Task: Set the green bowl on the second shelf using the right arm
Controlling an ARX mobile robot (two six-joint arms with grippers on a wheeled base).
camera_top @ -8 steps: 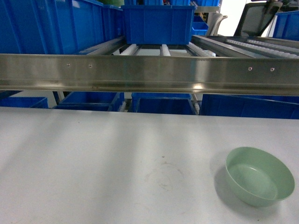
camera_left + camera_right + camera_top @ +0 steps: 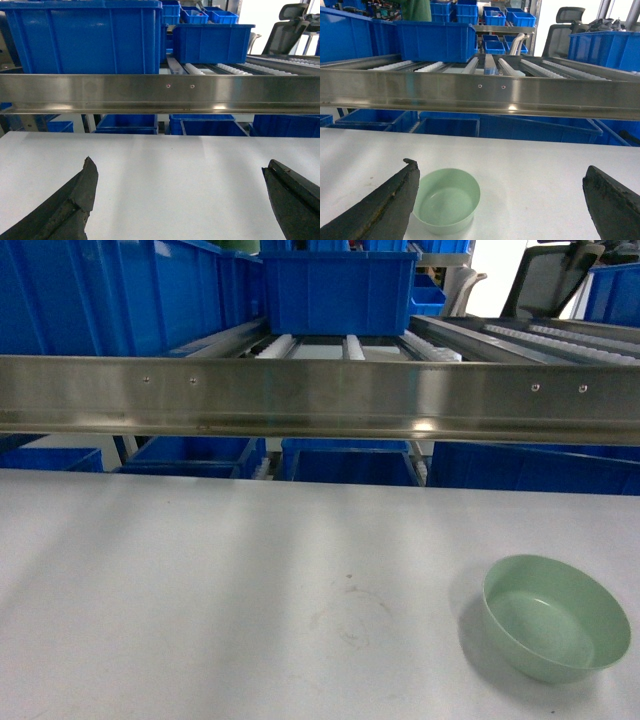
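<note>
While nothing is yet gripped: the step in hand looks like the approach and grasp of the bowl.
Green bowl (image 2: pixel 555 618): upright on the white counter (image 2: pixel 200 590), near its front right corner in the head view; empty, nothing touching it.
Bowl from the right wrist: green bowl (image 2: pixel 446 200) sits just beside the left finger's tip, well off the line midway between the fingers.
Right tool (image 2: pixel 500 200): fingers spread wide, holding nothing, low over the counter.
Left tool (image 2: pixel 180 200): also spread wide, empty, over bare counter; no part in this job.
Second shelf (image 2: pixel 320 400): steel rack tier with roller rails behind a broad front rail, above and behind the counter; blue crate (image 2: pixel 340 290) stands on the rollers farther back.
Grasp advice: shift the right tool toward its left until one finger is inside the rim and the other outside, then pinch the wall; smooth plastic may slip, so seat deep.
Lift advice: raise the bowl clear above the front rail before moving forward; the rail is the likely snag.
Set-down: level, on the tier past the rail.
</note>
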